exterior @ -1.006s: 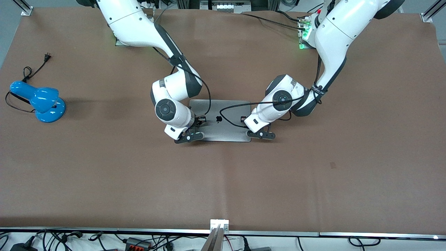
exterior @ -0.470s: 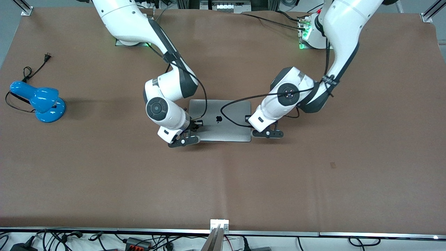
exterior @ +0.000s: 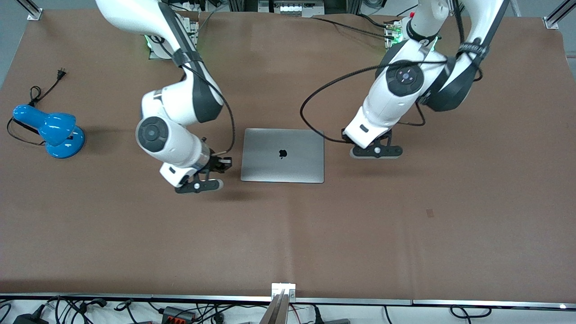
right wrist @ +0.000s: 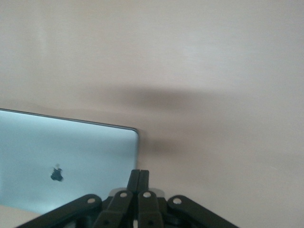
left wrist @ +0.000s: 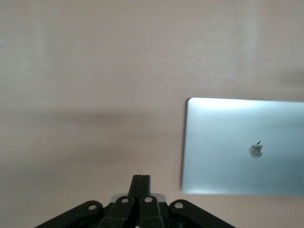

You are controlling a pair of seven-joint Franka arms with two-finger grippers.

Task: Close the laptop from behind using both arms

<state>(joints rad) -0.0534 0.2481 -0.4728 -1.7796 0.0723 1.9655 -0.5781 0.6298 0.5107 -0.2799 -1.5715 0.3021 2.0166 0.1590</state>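
The grey-silver laptop (exterior: 282,155) lies shut and flat on the brown table, its black apple logo facing up. It also shows in the left wrist view (left wrist: 244,147) and the right wrist view (right wrist: 66,159). My left gripper (exterior: 348,137) is shut and empty, over bare table just off the laptop's edge toward the left arm's end; its fingertips (left wrist: 141,178) are pressed together. My right gripper (exterior: 223,163) is shut and empty, over bare table just off the laptop's edge toward the right arm's end; its fingertips (right wrist: 138,174) are also together. Neither gripper touches the laptop.
A blue desk lamp (exterior: 50,130) with a black cord and plug (exterior: 60,72) lies near the table's edge at the right arm's end. The brown table mat (exterior: 288,234) spreads wide on the side nearer the front camera.
Both grippers were on the closed lid. They have lifted off it and moved apart, each toward its own arm's end of the table. The laptop has stayed shut and still.
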